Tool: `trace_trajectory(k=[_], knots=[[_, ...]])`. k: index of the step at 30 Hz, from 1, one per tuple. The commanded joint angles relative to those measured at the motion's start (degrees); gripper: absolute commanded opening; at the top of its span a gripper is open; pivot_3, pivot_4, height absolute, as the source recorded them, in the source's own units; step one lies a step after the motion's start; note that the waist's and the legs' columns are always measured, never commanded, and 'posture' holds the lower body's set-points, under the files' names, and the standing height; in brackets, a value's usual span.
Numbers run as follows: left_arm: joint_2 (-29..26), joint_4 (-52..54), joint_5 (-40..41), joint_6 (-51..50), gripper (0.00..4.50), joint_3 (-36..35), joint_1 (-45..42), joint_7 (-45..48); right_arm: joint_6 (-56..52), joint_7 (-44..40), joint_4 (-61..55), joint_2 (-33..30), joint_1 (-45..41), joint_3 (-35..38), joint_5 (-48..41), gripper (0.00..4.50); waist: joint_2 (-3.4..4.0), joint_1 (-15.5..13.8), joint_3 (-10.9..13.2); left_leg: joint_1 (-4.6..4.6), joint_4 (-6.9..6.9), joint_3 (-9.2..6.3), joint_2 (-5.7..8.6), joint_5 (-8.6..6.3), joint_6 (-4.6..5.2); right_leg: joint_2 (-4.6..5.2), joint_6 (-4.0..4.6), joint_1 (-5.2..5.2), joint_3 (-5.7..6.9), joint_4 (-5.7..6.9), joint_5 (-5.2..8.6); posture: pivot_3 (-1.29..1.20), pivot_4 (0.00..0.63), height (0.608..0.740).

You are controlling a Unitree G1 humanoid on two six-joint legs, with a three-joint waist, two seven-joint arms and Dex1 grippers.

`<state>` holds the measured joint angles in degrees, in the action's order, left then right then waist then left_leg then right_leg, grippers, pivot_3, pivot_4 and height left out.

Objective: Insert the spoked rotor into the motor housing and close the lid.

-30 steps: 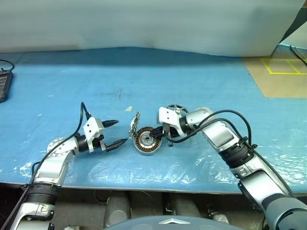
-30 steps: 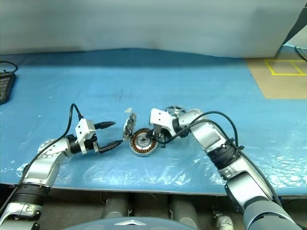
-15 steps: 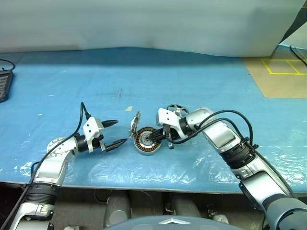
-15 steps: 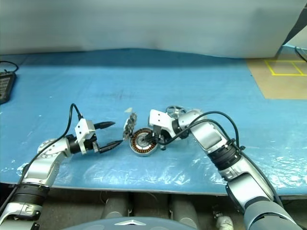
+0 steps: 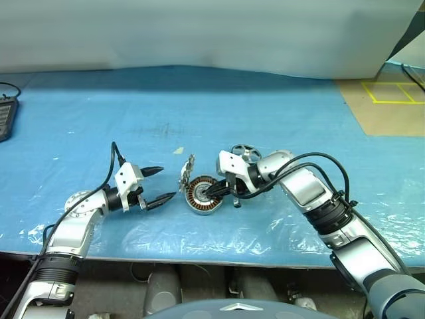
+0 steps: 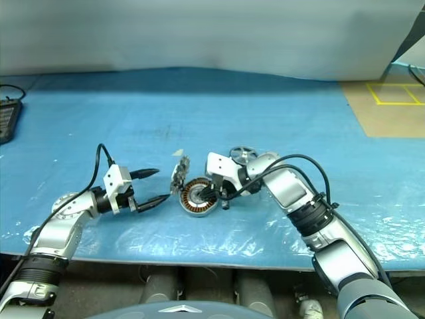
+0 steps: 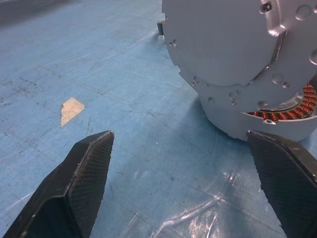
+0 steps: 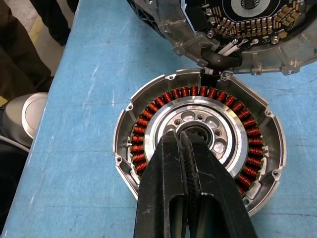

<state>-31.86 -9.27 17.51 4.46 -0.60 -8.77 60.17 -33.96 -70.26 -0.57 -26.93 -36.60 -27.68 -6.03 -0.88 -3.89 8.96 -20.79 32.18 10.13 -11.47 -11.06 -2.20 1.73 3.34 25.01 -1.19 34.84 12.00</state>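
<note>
The motor housing lies flat on the blue mat, its copper windings ringing a silver hub with a dark centre. My right gripper is shut, its tips down on that centre, gripping nothing. The lid stands on edge against the housing's left side, joined to it by wires; its toothed face looks toward the housing and its plain grey face toward my left gripper. That gripper is open and empty, just left of the lid. The spoked rotor lies on the mat behind my right wrist.
A white scrap is stuck to the mat behind the lid. A black device sits at the far left edge. Clear plastic sheet covers the table's front edge. A person's legs stand beside the table.
My right wrist has tilted slightly over the housing, tips moving from the hub's right side onto its centre. The left arm, lid and rotor have not moved.
</note>
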Motion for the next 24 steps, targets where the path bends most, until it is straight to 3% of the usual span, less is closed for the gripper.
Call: trace_trajectory(k=[1, 8, 24], knots=[[-0.94, 1.55, 0.38, 0.64, 4.50, -1.42, 0.37, -0.24, -0.58, -0.90, 0.48, 0.90, -0.31, 0.08, -1.83, 0.05, 0.00, 0.01, 0.00, 0.00, 0.00, 0.00, -0.01, 0.00, 0.00, 0.00, 0.00, 0.00, 0.00, 0.00, 0.00, 0.00, 0.150, 0.740], [-1.23, 2.85, 0.64, 0.33, 4.50, -1.61, 1.63, -0.78, 2.23, -0.19, 5.37, 2.39, -0.58, -1.14, -0.12, 0.05, 0.00, 0.07, 0.00, 0.03, 0.03, 0.00, -0.02, 0.00, 0.00, 0.00, 0.00, -0.03, 0.03, 0.01, 0.00, 0.00, 0.150, 0.740], [-0.71, 2.05, 0.59, 0.53, 4.50, -1.06, 0.62, -0.77, 1.98, 0.59, 3.31, 0.93, -3.29, 1.92, -1.77, 0.05, 0.00, -0.01, 0.00, -0.02, 0.06, -0.01, -0.07, 0.00, 0.00, -0.02, 0.03, -0.03, 0.09, 0.02, -0.02, 0.00, 0.150, 0.740]])
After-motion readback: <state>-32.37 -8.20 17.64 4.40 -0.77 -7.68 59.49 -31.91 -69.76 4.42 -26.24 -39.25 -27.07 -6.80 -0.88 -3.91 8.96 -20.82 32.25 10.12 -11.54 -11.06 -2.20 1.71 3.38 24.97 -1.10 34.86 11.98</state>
